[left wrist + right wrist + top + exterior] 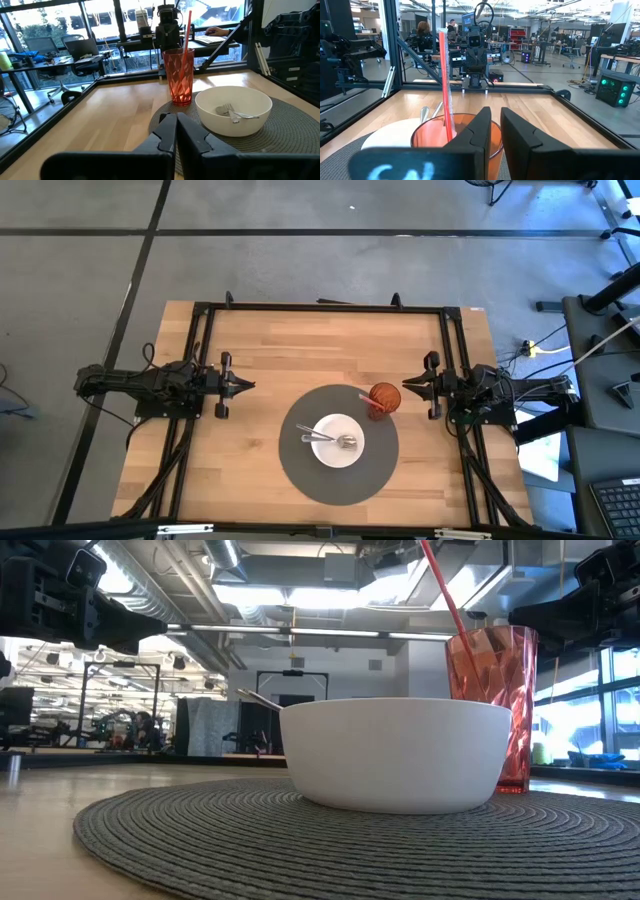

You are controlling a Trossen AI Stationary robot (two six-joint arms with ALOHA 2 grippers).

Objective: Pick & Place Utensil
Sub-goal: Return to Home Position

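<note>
A white bowl (338, 442) (233, 110) sits on a round grey placemat (300, 470). A metal fork and spoon (322, 438) (232, 113) lie inside it, their handles leaning on the rim. A red faceted cup (384, 397) (179, 75) (425, 137) with a red straw (445, 85) stands on the mat's far right part. My left gripper (250, 385) (176, 131) hovers shut over bare wood left of the mat. My right gripper (404, 388) (495, 127) hovers slightly open just right of the cup, apart from it.
A black frame (320, 307) borders the wooden table (280, 350) on its far, left and right sides. Bare wood lies between the mat and the far edge. In the room beyond are desks, chairs and a person (424, 30) far off.
</note>
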